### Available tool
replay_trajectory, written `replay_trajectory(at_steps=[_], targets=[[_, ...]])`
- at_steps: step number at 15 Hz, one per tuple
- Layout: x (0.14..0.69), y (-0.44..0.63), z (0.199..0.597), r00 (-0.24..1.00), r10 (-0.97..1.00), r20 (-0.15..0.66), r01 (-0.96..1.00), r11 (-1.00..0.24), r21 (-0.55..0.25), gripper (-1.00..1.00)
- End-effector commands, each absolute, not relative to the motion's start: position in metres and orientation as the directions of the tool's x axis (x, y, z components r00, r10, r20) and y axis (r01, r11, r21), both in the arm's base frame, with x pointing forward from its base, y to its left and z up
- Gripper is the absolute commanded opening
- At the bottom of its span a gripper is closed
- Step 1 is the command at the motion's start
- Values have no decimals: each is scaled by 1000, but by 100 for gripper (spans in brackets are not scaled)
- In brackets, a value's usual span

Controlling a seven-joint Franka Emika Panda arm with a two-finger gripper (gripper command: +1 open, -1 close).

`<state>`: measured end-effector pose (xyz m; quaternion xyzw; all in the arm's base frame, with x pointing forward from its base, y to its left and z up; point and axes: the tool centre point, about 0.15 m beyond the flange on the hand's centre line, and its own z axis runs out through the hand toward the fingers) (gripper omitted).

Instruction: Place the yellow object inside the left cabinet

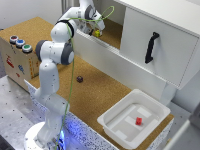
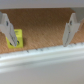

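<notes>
robot lab setup: white arm (image 1: 52, 75) stood on perforated metal bench (image 1: 12, 107), cork-topped table (image 1: 95, 90), wooden box with coloured push-buttons (image 1: 19, 50).

Red block (image 1: 138, 120) in white tray (image 1: 116, 131); dark purple object (image 1: 79, 78) on cork.

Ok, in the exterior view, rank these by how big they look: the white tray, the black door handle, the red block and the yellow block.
1. White tray, largest by far.
2. Black door handle.
3. Red block and yellow block: both tiny and look alike. The yellow one is partly hidden by the gripper, so I won't rank them.
</notes>
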<state>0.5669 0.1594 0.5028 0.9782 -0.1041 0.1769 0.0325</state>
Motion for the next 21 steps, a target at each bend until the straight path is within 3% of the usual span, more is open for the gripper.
replay_trajectory(at_steps=[1,7,14,21], targets=[[462,98,452,887,-202,414,-157,-978,-141,100],[414,86,388,938,-80,337,-58,-996,-73,100],[380,103,303,974,128,184,137,-990,-35,100],[348,164,263,972,216,94,217,-976,-7,100]])
